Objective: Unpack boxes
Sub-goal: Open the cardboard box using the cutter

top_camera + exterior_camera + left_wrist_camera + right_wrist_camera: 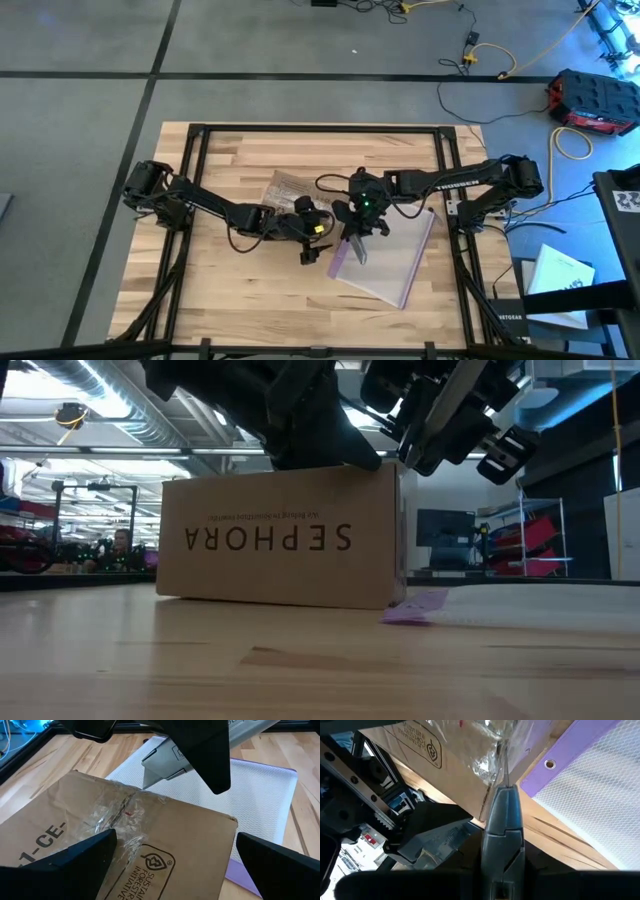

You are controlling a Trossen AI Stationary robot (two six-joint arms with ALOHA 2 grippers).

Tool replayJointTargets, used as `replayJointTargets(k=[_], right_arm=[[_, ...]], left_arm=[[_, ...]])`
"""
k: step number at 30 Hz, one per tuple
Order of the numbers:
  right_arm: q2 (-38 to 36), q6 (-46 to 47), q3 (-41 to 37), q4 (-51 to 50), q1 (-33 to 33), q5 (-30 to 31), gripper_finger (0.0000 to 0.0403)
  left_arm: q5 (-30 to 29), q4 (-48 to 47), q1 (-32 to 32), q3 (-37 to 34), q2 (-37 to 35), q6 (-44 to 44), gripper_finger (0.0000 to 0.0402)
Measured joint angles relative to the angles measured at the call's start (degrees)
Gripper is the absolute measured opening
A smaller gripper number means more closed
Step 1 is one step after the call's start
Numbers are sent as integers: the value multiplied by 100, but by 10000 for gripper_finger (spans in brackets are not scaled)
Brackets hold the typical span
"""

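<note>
Grey floor (80,100), crossed by dark lines, is surrounding the pale wooden desk (220,150). Cables (500,60) are trailing across it near a red-and-black case (595,100). Ceiling ducts (110,405) are running overhead, and red shelving (530,540) is standing behind.

Both arms meeting at table (230,280) centre, box (288,187) beneath, clear bag (395,262) beside, cables on floor.

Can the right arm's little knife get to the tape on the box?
Probably yes. The right gripper holds the grey knife with its tip already at the clear tape on the box; nothing blocks it.
</note>
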Motion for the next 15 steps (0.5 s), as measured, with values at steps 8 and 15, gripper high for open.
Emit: replayJointTargets(k=[8, 15], right_arm=[[4, 2, 0, 68, 0, 4, 51], [4, 4, 0, 117, 0, 4, 51]], left_arm=[[-11, 9, 2, 0, 0, 0, 400], [-25, 11, 2, 0, 0, 2, 400]])
